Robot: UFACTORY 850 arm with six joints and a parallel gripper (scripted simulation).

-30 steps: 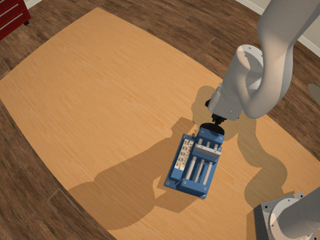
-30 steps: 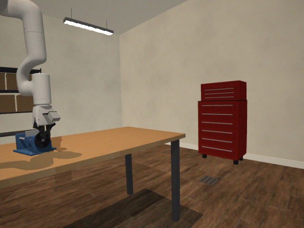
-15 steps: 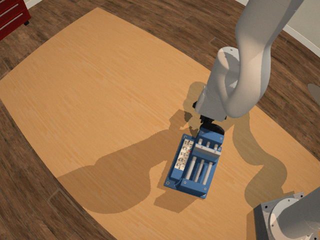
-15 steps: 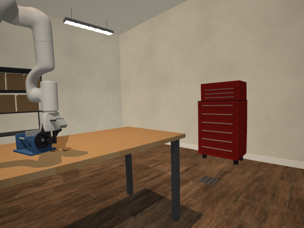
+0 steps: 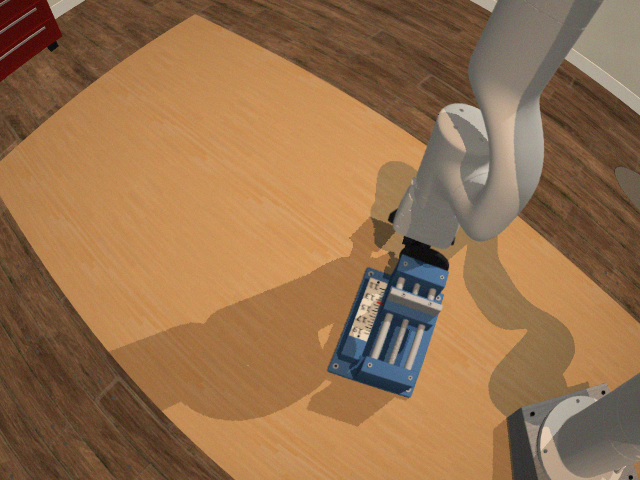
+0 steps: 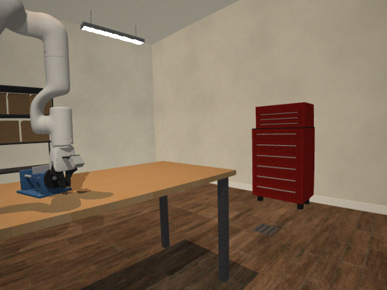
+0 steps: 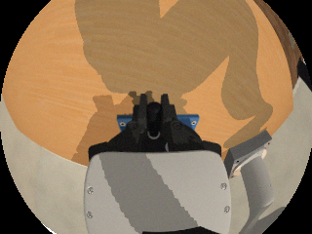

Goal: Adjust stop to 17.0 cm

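A blue stop fixture [image 5: 390, 324] lies on the wooden table, with three grey rods and a grey stop bar [image 5: 416, 301] across them near the far end. A white scale strip [image 5: 368, 308] runs along its left side, with a small red pointer [image 5: 378, 302] on it. The black handwheel [image 6: 51, 179] [image 5: 423, 254] sits at the fixture's far end. My gripper [image 6: 60, 178] comes down from above and is shut on the handwheel. In the wrist view the dark fingers close over the wheel in front of the blue fixture edge [image 7: 156, 119].
The arm's base [image 5: 573, 439] stands at the table's near right corner. A red tool chest [image 6: 282, 153] stands by the far wall, off the table. Shelves with boxes [image 6: 12, 124] are behind the arm.
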